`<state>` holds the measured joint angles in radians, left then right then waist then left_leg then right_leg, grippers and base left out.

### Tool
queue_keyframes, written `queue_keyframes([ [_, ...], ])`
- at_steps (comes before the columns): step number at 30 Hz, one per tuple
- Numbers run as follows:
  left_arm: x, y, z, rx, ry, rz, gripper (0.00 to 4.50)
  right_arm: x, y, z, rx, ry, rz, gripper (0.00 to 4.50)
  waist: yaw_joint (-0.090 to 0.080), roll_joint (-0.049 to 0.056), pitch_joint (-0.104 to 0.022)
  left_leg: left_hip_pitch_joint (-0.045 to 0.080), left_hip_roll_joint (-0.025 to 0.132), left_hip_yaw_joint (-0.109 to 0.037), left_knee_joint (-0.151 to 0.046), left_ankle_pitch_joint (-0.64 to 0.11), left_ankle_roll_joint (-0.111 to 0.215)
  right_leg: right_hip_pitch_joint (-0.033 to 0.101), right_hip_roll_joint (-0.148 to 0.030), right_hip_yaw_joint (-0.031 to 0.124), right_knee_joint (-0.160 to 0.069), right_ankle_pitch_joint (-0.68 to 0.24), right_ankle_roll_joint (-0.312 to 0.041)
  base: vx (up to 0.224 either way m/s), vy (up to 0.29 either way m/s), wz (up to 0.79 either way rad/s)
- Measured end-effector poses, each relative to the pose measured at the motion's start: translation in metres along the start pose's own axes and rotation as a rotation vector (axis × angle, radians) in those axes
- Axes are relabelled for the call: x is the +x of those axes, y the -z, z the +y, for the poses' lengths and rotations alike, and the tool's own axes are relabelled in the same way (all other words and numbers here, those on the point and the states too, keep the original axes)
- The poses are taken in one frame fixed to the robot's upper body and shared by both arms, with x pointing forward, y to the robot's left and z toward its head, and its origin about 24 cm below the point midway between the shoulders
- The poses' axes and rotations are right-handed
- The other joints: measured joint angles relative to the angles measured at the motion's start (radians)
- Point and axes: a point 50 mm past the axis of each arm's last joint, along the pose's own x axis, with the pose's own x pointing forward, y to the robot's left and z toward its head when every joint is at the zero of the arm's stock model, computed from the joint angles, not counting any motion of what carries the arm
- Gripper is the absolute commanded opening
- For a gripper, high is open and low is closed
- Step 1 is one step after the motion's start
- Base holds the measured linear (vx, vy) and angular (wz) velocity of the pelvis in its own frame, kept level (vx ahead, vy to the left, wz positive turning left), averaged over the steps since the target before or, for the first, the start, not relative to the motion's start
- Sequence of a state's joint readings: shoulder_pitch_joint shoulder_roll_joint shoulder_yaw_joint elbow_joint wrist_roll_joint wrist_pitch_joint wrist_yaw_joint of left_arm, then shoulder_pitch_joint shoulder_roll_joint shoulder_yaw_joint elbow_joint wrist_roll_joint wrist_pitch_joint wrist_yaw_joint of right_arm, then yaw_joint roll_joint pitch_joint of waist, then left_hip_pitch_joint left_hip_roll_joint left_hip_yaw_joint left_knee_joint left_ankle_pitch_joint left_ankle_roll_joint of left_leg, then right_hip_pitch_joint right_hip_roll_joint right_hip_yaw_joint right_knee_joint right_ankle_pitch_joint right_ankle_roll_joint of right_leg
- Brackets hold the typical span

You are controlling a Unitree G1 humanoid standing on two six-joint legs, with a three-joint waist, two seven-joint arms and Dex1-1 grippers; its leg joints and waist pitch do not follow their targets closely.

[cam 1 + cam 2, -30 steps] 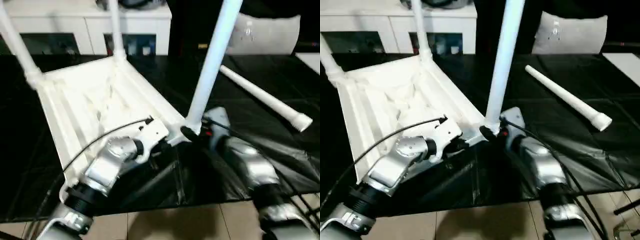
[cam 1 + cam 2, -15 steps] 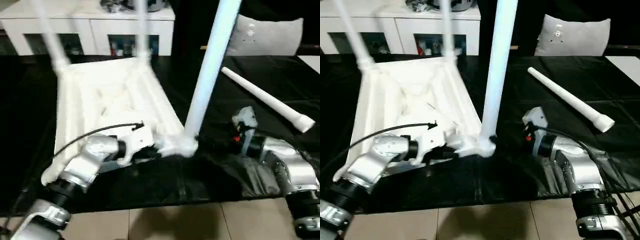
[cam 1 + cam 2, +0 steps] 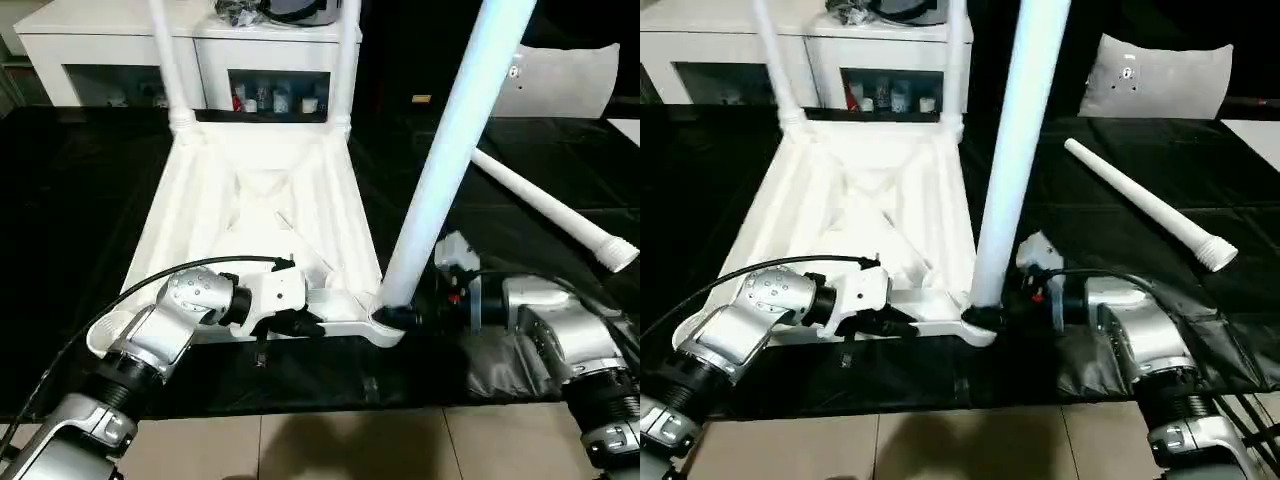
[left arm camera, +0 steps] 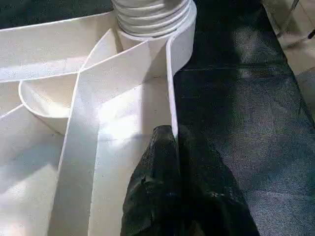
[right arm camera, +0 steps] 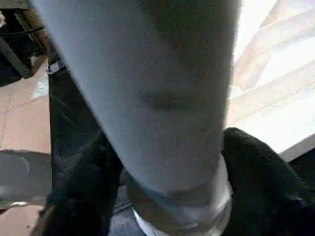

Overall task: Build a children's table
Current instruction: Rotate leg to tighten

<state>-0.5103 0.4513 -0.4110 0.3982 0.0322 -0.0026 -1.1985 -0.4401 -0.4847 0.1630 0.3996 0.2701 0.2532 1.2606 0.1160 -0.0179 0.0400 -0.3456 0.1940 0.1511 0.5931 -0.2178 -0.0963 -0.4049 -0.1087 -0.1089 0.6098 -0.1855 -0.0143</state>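
The upturned table top (image 3: 260, 210) lies on the black sheet, its near rim pinched by the closed left gripper (image 4: 172, 142). The corner leg (image 3: 1015, 160) is straddled by the right gripper (image 5: 167, 196); contact cannot be told. Seating the leg seems underway; the loose leg (image 3: 1140, 205) comes next.

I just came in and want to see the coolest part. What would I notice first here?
The big white plastic table top lying upside down on the black sheet, ribs showing. Three long white round legs stick up from its corners, and the nearest tall leg has the right gripper with its black jaws around its base. One more white tapered leg lies loose on the sheet to the right.
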Motion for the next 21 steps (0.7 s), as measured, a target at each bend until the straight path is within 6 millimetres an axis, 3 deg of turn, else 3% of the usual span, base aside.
queue_keyframes([
  [7, 0.0013, -0.0006, -0.0011, 0.005, 0.019, -0.006, 0.0, -0.0048, -0.0004, -0.0001, 0.011, -0.015, 0.012, 2.48, 0.004, 0.0, 0.0, 0.0, 0.0, 0.0, 0.0, 0.0, 0.0, 0.0, 0.0, 0.0, 0.0, 0.0, 0.0, 0.0, 0.0, 0.0],
  [21, 0.0063, 0.0004, -0.0031, -0.064, 0.0, -0.031, 0.0, -0.0022, 0.0053, 0.0052, 0.041, 0.019, -0.01, 2.35, 0.007, 0.004, -0.003, 0.005, 0.0, 0.001, 0.001, 0.0, 0.0, 0.003, 0.0, 0.001, 0.001, 0.0, 0.0, 0.0, 0.0, 0.0],
])
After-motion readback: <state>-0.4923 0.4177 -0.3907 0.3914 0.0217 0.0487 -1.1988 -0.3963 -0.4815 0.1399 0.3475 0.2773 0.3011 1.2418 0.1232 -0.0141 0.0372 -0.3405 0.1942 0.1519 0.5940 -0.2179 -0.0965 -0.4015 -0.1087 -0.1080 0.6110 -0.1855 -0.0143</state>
